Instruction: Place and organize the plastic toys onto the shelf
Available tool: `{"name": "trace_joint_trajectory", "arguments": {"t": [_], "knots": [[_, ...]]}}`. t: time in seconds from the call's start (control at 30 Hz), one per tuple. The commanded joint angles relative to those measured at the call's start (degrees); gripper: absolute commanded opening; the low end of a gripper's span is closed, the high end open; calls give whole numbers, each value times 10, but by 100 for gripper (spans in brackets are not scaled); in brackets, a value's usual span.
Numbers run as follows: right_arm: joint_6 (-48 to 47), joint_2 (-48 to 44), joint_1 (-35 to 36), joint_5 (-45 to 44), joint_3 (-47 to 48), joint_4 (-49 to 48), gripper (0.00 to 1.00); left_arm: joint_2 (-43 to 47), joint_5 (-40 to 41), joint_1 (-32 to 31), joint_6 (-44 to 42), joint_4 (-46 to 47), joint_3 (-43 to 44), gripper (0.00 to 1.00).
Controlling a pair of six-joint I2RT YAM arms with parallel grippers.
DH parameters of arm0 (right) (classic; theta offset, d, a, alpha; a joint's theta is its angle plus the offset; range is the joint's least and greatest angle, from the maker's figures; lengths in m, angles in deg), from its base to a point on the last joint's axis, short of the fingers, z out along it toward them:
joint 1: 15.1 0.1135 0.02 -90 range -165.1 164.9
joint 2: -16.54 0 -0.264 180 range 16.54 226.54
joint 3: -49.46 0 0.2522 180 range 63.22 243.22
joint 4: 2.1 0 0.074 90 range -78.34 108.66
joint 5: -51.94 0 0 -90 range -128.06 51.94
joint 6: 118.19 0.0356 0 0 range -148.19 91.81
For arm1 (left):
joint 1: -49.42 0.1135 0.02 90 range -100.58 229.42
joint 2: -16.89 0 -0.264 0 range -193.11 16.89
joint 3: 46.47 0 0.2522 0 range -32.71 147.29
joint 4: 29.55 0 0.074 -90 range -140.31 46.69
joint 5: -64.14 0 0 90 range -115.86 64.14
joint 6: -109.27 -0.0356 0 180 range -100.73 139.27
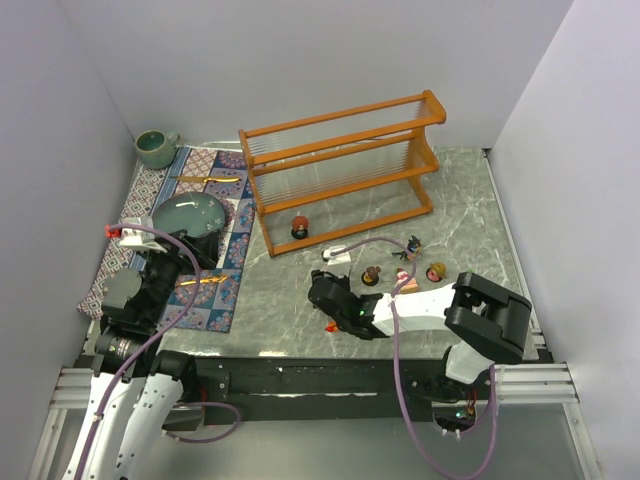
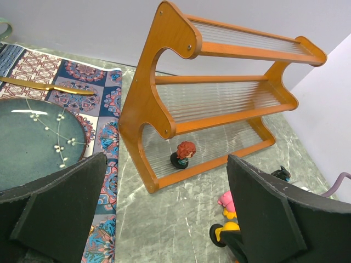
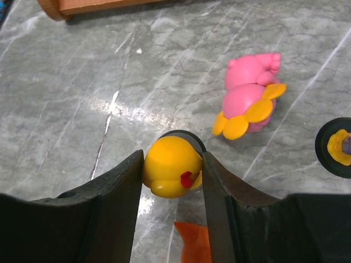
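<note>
My right gripper (image 3: 173,167) is shut on a round yellow toy (image 3: 171,172) with a red mark, standing on a dark base on the marble table. A pink toy (image 3: 248,98) with orange petals lies just ahead to the right. Another yellow toy on a black base (image 3: 335,149) sits at the right edge. In the top view the right gripper (image 1: 325,297) is in front of the shelf (image 1: 340,175). A red-haired toy (image 1: 299,226) stands on the shelf's bottom tier and also shows in the left wrist view (image 2: 183,153). My left gripper (image 2: 166,164) is open and empty over the mat.
More toys (image 1: 411,246) (image 1: 371,275) (image 1: 436,271) lie on the table right of the right gripper. A patterned mat (image 1: 215,300) at left holds a green plate (image 1: 188,217) and gold cutlery (image 1: 208,179). A green cup (image 1: 155,148) stands at the back left. An orange piece (image 3: 192,244) lies under the right gripper.
</note>
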Motion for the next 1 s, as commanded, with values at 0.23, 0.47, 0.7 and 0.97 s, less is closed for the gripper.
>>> {"name": "trace_joint_trajectory", "arguments": {"t": [0.23,0.47,0.7,0.97], "knots": [[-135,-60,-17,53,16,-90,16,4,-12,-1,-8,9,3,97],[-196,-65,-82,107,37,-118,16,4,-15,-1,-8,8,3,97],[-229,-40,-162,167,78,-134,17,1,-15,-1,-9,8,3,97],[-268,19,-215,220,130,-137,19,-7,-18,-2,-10,10,3,97]]}}
